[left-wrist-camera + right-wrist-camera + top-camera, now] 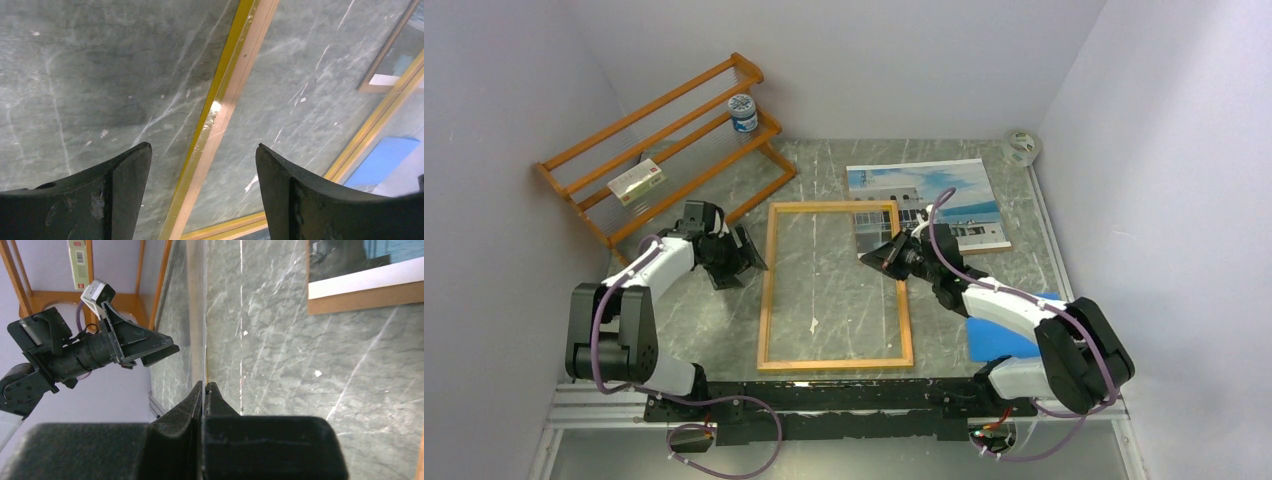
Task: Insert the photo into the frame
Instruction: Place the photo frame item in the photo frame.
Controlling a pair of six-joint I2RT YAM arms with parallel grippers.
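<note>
the frame (834, 362) lies flat on the desk (724, 325), the photo (944, 190) at its far right corner. left jaws spread beside the left rail. right jaws pressed together on a clear sheet, well above the frame.

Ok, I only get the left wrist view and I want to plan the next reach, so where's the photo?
Observer: The photo lies face up at the far right, its near left corner under the frame.
Operator: And the other arm?
Observer: The right gripper is shut, its tips on a clear sheet well above the frame.
Operator: Anything on my outer side?
Observer: A wooden rack stands at the far left, beyond the open left gripper.
</note>
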